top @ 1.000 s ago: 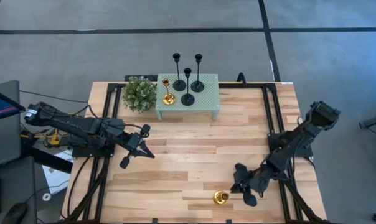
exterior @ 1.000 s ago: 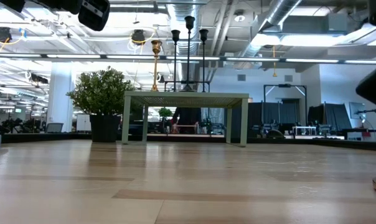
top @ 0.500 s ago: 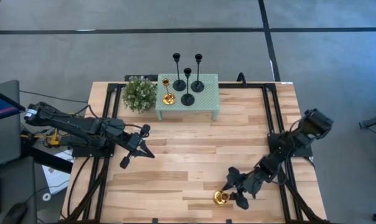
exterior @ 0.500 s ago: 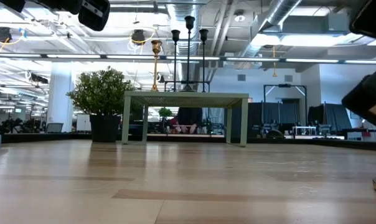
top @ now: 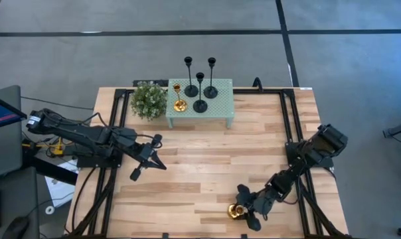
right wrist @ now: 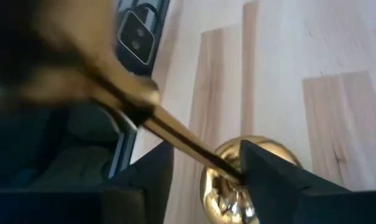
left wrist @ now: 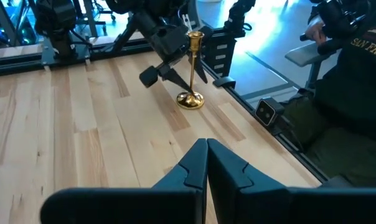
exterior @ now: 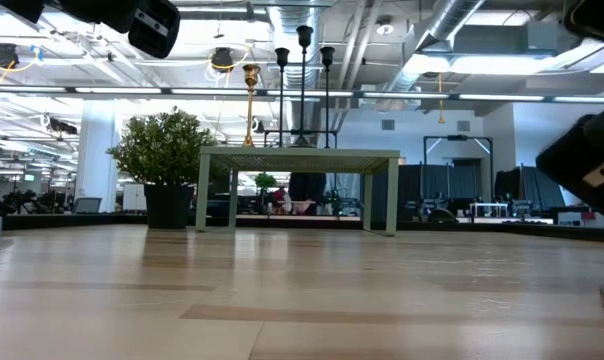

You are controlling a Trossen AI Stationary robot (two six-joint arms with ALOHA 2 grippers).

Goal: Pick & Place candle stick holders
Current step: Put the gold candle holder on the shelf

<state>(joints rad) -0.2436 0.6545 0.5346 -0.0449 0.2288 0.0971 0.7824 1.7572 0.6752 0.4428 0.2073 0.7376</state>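
A gold candle stick holder (top: 236,211) stands upright on its round base (left wrist: 190,99) near the table's front edge, right of the middle. My right gripper (top: 244,207) is open, with one finger on each side of the holder's thin stem (left wrist: 192,65). Three black candle stick holders (top: 200,89) and another gold one (top: 178,101) stand on a small green table (top: 222,99) at the far edge. My left gripper (top: 159,165) is shut and holds nothing, above the left half of the table. My right gripper comes slanting down from the table's right side, with its fingers across the upright stem, low down near the base (right wrist: 238,180). The stem runs close beside one finger (right wrist: 263,174). I cannot tell whether that finger touches it. The holder stands on the table.
A small potted plant (top: 149,101) stands left of the green table. Bare wood lies between the green table and the gold holder. Black frame rails (top: 290,126) run along the table's sides. A person sits beyond the table's edge (left wrist: 356,74).
My right gripper has moved toward the table's left edge and slightly toward the near edge, up to the gold holder, so that its fingers now stand on both sides of the stem. The holder has stayed where it was.
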